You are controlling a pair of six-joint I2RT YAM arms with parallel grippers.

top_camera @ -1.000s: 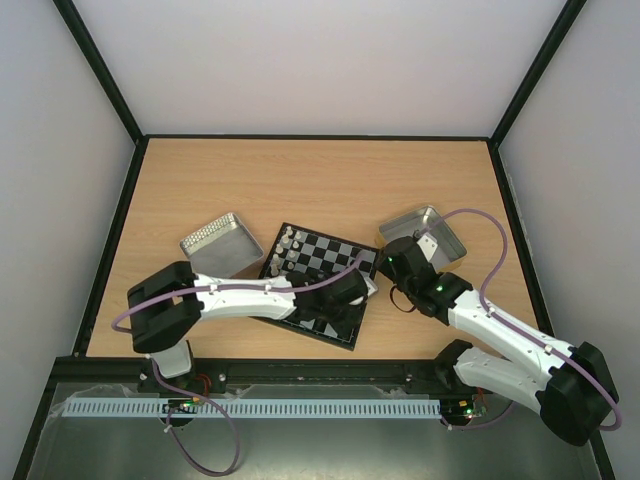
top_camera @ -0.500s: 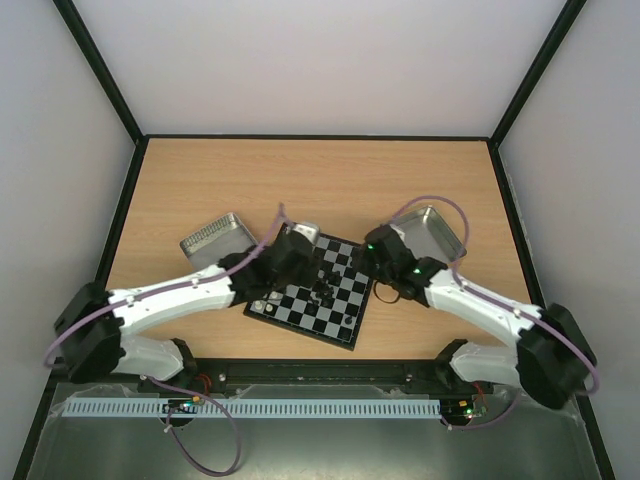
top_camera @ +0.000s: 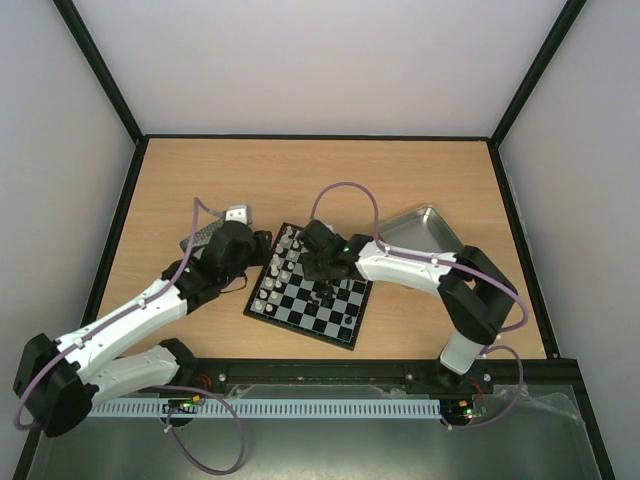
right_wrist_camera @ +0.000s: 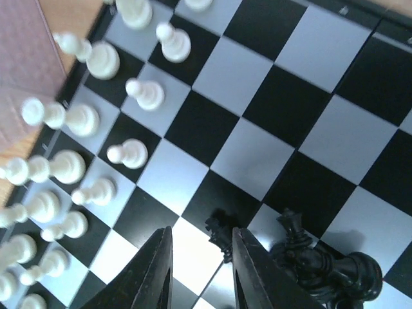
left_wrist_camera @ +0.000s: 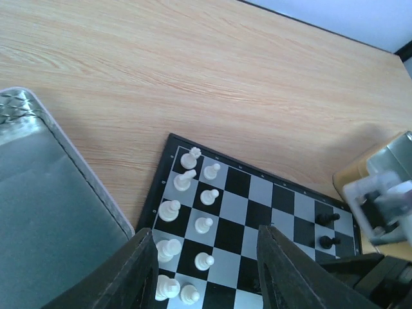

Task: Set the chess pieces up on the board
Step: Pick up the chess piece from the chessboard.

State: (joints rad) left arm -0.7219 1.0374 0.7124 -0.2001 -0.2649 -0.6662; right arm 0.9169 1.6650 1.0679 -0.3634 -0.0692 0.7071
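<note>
The board (top_camera: 340,310) lies at the table's middle, tilted. White chess pieces (top_camera: 272,272) stand in two columns along its left side, also in the left wrist view (left_wrist_camera: 205,195). A few black pieces (top_camera: 325,293) stand near its middle. My left gripper (top_camera: 260,252) is open and empty at the board's left edge, its fingers (left_wrist_camera: 138,273) spread above the white pieces. My right gripper (top_camera: 318,268) is over the board's middle, open, with a small black piece (right_wrist_camera: 222,235) standing between its fingers, close to the right finger (right_wrist_camera: 254,277). More black pieces (right_wrist_camera: 315,261) stand just beside it.
A metal tray (top_camera: 420,228) sits right of the board. A second tray (top_camera: 200,238) sits left of it, mostly under my left arm, and fills the left of the left wrist view (left_wrist_camera: 38,193). Black frame rails edge the table.
Both arms swung left. The left gripper drew back from over the board to its left edge. The right gripper moved from the board's right corner to its middle, over the black pieces.
</note>
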